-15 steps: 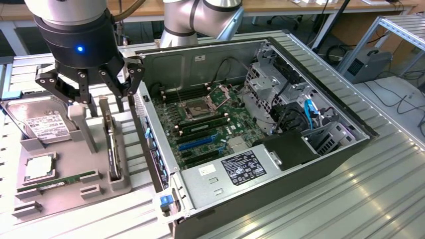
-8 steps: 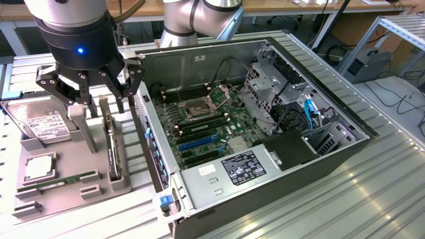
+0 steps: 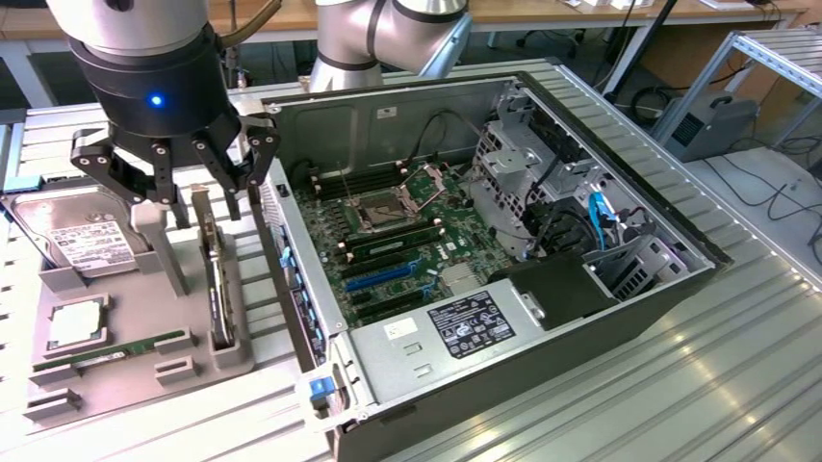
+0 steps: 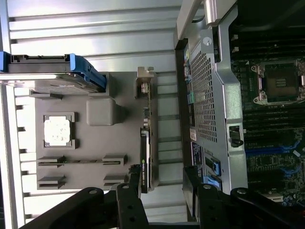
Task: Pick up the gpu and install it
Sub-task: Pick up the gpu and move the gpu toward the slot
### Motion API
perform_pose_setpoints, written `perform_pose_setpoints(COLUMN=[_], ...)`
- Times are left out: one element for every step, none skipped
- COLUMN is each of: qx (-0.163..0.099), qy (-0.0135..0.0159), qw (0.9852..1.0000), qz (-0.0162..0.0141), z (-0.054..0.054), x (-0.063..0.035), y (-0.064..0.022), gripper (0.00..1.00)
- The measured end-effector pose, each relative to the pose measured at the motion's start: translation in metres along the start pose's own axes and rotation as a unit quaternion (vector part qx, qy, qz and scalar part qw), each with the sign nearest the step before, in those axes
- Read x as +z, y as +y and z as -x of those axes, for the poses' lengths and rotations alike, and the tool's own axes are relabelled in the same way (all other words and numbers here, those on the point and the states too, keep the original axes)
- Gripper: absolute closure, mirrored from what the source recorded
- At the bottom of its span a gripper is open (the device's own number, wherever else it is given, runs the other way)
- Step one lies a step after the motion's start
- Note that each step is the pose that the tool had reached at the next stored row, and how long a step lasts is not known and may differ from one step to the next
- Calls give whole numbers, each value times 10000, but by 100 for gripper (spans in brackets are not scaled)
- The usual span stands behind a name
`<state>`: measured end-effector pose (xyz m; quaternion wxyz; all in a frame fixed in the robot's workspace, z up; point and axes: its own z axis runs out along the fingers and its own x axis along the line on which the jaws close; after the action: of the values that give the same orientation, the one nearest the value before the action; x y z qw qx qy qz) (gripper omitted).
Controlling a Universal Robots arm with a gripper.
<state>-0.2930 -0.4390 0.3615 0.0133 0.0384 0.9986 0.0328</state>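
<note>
The gpu [image 3: 218,289] stands on edge in a slotted grey holder [image 3: 154,318], on the exterior view's left of the open computer case [image 3: 578,337], leaving its top edge free to grasp. The claw [image 3: 192,188] hangs over its far end, jaws spread wide and empty.

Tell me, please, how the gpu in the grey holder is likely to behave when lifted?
The gpu looks like a rigid card, so it should lift stiff. Standing on its thin edge in the grey holder, it could tip if nudged sideways. Its bare board is probably fragile.
</note>
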Motion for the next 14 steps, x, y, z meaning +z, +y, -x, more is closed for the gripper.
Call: perform_pose_setpoints(qx=[0,0,0,0,0,0,0,0,0,0,0,0,0,0], qy=[0,0,0,0,0,0,0,0,0,0,-1,0,0,0], qw=[10000,10000,10000,10000,10000,10000,10000,10000,10000,10000,10000,10000,10000,10000], qz=[0,0,0,0,0,0,0,0,0,0,1,0,0,0], z=[-1,-3,-6,-8,-10,-11,-11,-12,-13,-14,-14,-15,-16,-17], x=[2,9,15,20,26,29,33,36,42,45,52,56,60,63], y=[0,-1,-1,-2,-2,-3,-3,-3,-4,-4,-4,-5,-5,-5], gripper=[52,52,52,52,52,52,52,52,52,52,52,52,52,52])
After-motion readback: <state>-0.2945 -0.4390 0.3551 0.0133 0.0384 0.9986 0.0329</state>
